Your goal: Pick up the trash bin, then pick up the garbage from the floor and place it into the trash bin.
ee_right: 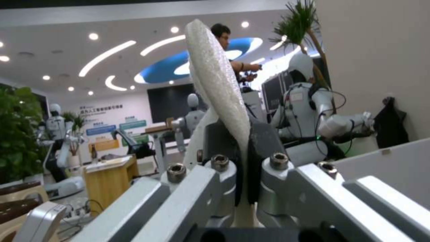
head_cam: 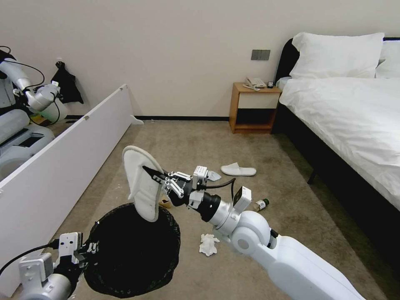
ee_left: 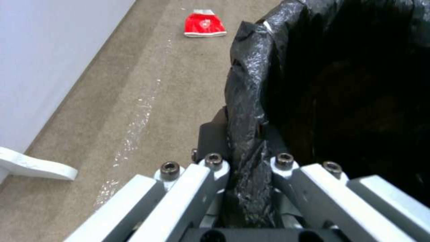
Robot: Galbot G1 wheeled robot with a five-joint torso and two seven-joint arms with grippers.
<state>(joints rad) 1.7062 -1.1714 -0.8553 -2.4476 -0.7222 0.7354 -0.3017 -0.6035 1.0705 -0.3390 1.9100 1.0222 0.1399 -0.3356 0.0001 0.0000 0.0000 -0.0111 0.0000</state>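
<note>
The trash bin (head_cam: 133,254), lined with a black bag, sits low in front of me at my left in the head view, its mouth open upward. My left gripper (head_cam: 85,250) pinches the bag-covered rim at the bin's near-left edge; in the left wrist view the jaws are closed on the folded black plastic (ee_left: 248,161). A white slipper (head_cam: 141,187) hangs sole-outward above the bin's far rim, its lower end just over the opening. My right gripper (head_cam: 156,177) clamps the slipper at its edge, jaws closed on it; the right wrist view shows the slipper (ee_right: 219,90) standing up from between the dark pads (ee_right: 264,141).

On the carpet floor (head_cam: 200,141) beyond the bin: a crumpled white tissue (head_cam: 208,244) beside my right arm, a small dark-capped bottle (head_cam: 261,204) lying on its side, a second white slipper (head_cam: 238,169) farther off, flat on the carpet. A red-white packet (ee_left: 205,23) lies on the carpet in the left wrist view, apart from the bin. A white panel (head_cam: 62,162) runs along my left; a bed (head_cam: 346,112) and a wooden nightstand (head_cam: 253,107) stand at the right.
</note>
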